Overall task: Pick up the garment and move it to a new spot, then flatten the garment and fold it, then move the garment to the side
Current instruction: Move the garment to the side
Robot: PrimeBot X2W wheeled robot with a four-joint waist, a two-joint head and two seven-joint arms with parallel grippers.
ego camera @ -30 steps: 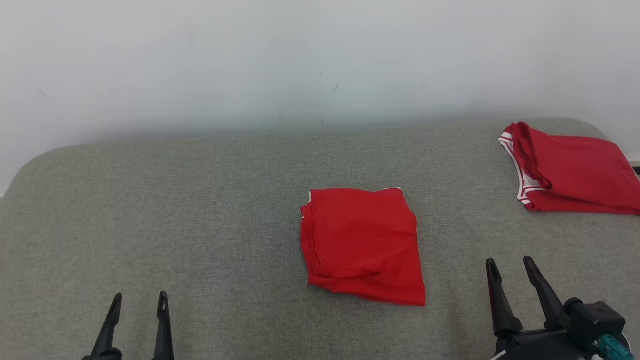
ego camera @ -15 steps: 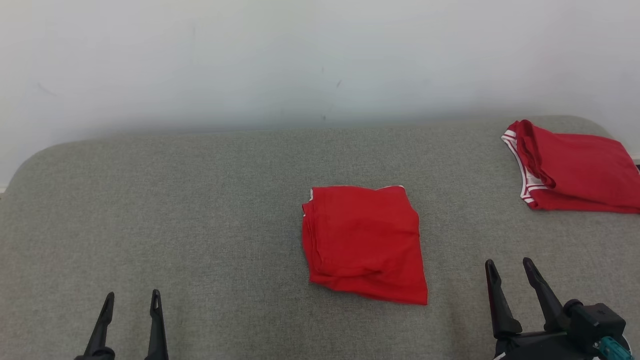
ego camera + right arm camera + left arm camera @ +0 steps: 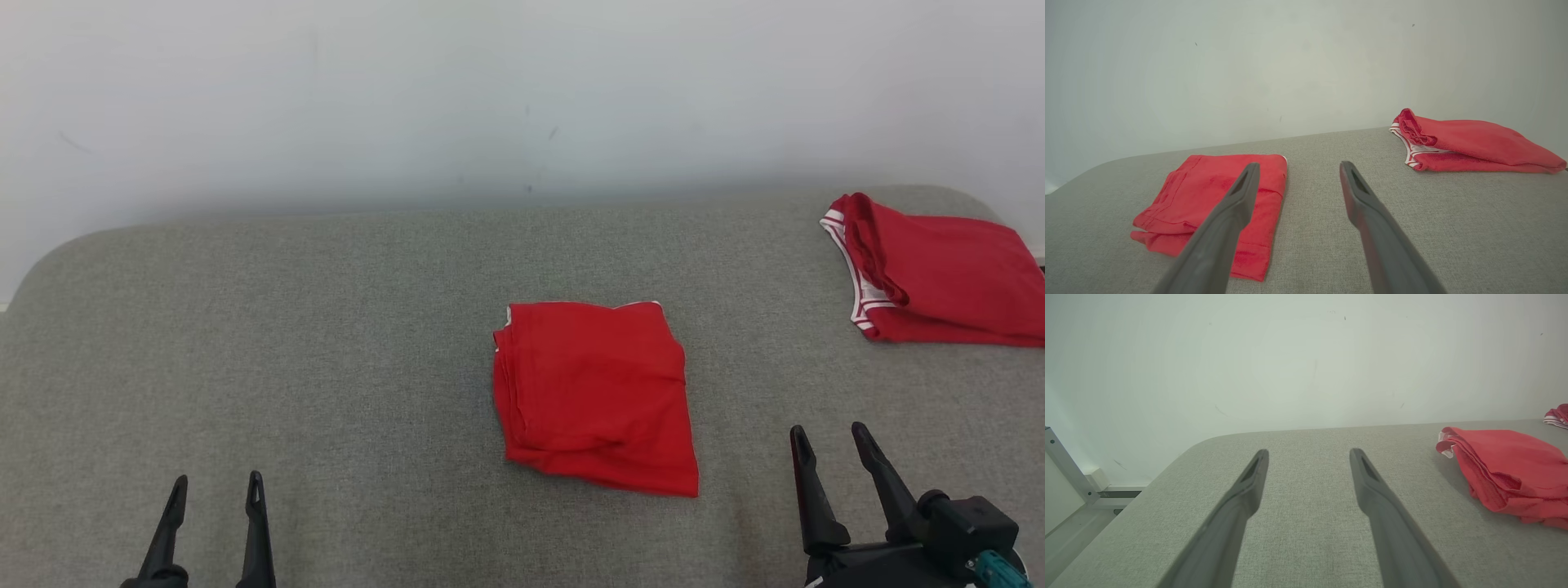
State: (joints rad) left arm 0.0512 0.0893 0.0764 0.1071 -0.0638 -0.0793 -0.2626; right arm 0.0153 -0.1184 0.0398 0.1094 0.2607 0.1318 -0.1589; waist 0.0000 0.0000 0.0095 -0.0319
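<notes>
Two red garments (image 3: 594,396) (image 3: 939,278), two hands (image 3: 218,478) (image 3: 827,429), one table (image 3: 326,327)

Plain red garment (image 3: 594,396); second garment (image 3: 947,278) red, white-striped trim; speckled grey desk (image 3: 326,367); black left gripper (image 3: 218,480), right gripper (image 3: 827,429); off-white wall (image 3: 490,82).

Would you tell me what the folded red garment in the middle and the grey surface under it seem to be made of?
Folded red garment: soft matte knit, possibly a light mesh jersey, judging by its fine dotted texture and limp folds. Grey surface: matte woven fabric with a speckled weave, perhaps over padding, given its rounded corners.
</notes>
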